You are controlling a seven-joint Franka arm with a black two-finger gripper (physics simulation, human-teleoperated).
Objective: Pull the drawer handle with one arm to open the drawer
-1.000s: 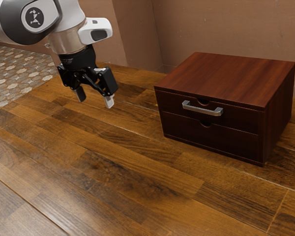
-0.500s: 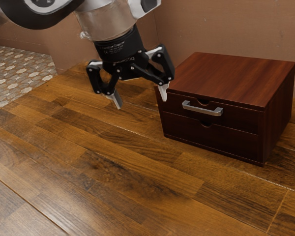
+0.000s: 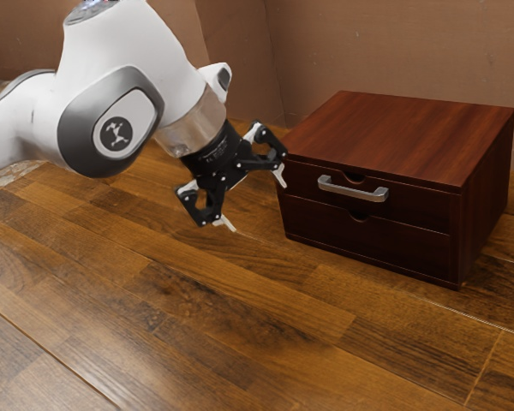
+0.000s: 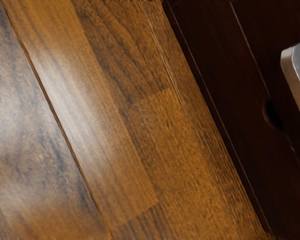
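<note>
A dark red-brown cabinet (image 3: 403, 137) with two drawers stands on the wooden floor at the exterior view's right. The top drawer (image 3: 368, 199) is shut and carries a silver bar handle (image 3: 353, 189). My gripper (image 3: 254, 199) hangs open just off the cabinet's front corner, to the exterior view's left of the handle, tilted toward the drawer fronts, with nothing between its fingers. In the wrist view one end of the handle (image 4: 296, 75) and the dark drawer front (image 4: 240, 95) show beside the floor planks.
The lower drawer (image 3: 360, 233) is shut, with only a finger notch. Brown walls (image 3: 385, 43) rise behind the cabinet. A wide stretch of wooden floor (image 3: 197, 317) lies in front, and patterned tiles lie at the far left.
My arm has swung down and toward the cabinet, and the hand has turned from pointing down to facing the drawer fronts. The fingers stay spread. The drawer has not moved.
</note>
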